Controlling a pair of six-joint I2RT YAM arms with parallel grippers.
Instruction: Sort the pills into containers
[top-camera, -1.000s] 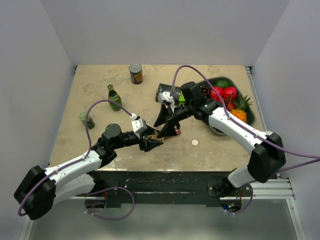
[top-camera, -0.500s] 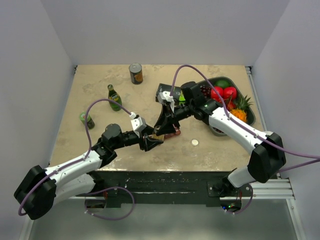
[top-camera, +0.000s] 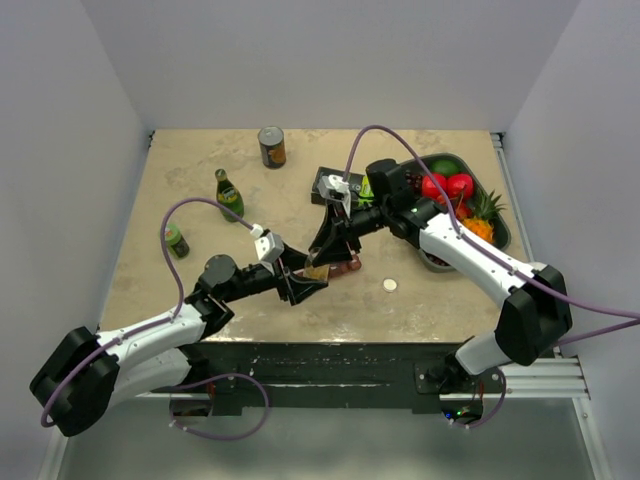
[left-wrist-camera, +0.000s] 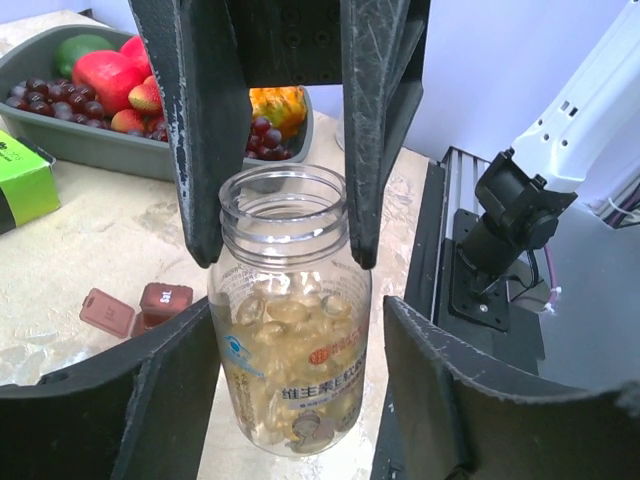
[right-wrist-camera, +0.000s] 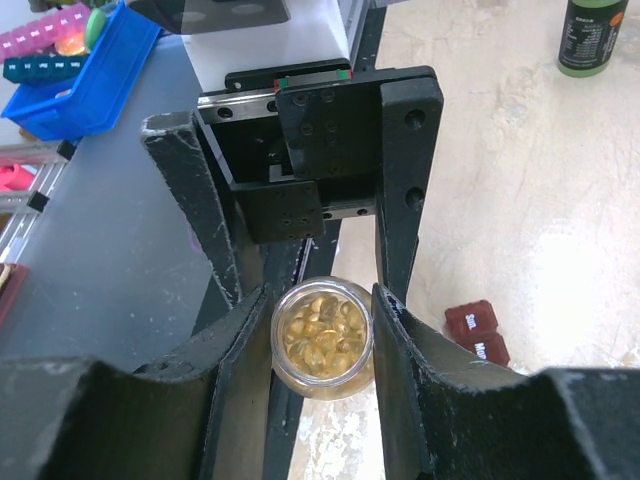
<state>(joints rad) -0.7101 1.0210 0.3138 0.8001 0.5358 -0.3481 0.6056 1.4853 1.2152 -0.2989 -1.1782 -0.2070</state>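
1. STATUS. The right hand (right-wrist-camera: 320, 305) grips the neck of the pill bottle (left-wrist-camera: 290, 400) from the side, with 1 finger on each side of the rim. The bottle is uncapped, upright, well filled with amber capsules, and appears lifted off the table (top-camera: 200, 190). The left hand (left-wrist-camera: 295, 330) is open. Its 2 fingers flank the lower body of the bottle, and a gap shows on at least 1 side. The containers (left-wrist-camera: 165, 298) lie on the table just beside the bottle, on the side of the fruit tray (left-wrist-camera: 60, 150).

2. HAZARDS.
- Only 1 hand carries the bottle, on a smooth neck. A jolt may let it slip or swing.
- A left finger that brushes the bottle while moving off may tip it and spill capsules.
- The compartments are small. A fast tilt is likely to pour too many capsules, and strays may roll to the near table edge.

3. CLEARANCE. Both arms crowd the bottle. The near edge lies close on the left hand's side. The tray and the black-and-green box (top-camera: 335, 183) stand behind. The green bottle (top-camera: 229, 195) stands well apart, with bare table between.
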